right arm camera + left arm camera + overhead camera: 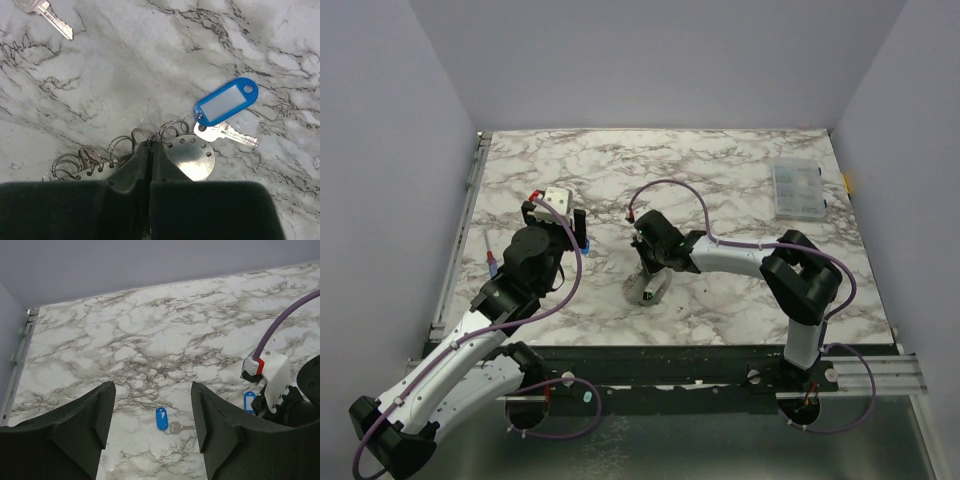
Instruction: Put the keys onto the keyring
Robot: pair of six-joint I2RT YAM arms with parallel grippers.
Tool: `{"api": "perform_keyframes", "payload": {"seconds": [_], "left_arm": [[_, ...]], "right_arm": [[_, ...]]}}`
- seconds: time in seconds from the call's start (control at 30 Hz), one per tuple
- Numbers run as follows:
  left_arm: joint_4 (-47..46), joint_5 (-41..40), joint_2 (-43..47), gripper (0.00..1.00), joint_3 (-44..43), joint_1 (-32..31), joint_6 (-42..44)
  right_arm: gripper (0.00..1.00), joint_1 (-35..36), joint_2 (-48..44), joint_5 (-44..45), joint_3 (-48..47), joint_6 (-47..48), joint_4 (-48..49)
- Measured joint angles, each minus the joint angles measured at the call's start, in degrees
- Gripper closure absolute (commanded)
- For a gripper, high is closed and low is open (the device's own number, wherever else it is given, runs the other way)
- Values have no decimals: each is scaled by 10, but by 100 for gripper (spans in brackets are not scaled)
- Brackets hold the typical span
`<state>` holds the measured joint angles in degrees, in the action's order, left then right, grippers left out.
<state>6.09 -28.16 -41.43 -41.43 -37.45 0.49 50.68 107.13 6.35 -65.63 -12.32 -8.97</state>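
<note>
**A:** Where does the keyring sit?

**B:** The silvery oval metal keyring [192,161] is a flat plate with holes round its rim and small wire rings hooked along one edge. It lies on the white, grey-veined marble surface [720,160], right under the black right fingers [131,170].

**A:** And how do those stand?

**B:** They are pressed together, tip against tip, over the plate's far rim. The wrist view does not show whether a thin edge is caught between them.

**A:** Are any keys on it?

**B:** A silver key with a blue plastic tag [227,101] lies just beside the plate, on its right. A thin ring at the tag's end touches the rim, but whether it is linked through a hole cannot be told. A bare silver key blade [50,17] lies well apart, at the upper left corner of that view, its head cut off by the frame.

**A:** What about the other arm?

**B:** The left fingers [80,435], dark too, are spread wide above the surface and hold nothing. Between them, farther out, another blue-tagged silver key [161,418] lies flat on the marble, apart from the right arm's wrist.

**A:** Is anything else there?

**B:** A clear plastic compartment box [798,190] sits near the far right corner. A thin screwdriver with a red-and-blue handle [490,258] lies at the left edge, beside the left arm.
</note>
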Motion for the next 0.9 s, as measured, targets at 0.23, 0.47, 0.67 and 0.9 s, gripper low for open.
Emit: {"api": "perform_keyframes", "payload": {"seconds": [0.23,0.47,0.67,0.9], "left_arm": [[0,0,-1,32,0,0,0],[0,8,-1,32,0,0,0],[0,31,-1,32,0,0,3],[-4,79,2,32,6,0,7]], "right_arm": [[99,0,-16,-1,38,13,47],[99,0,-70,0,120,30,107],[99,0,-129,0,188,47,176],[99,0,-189,-9,246,64,249]]}}
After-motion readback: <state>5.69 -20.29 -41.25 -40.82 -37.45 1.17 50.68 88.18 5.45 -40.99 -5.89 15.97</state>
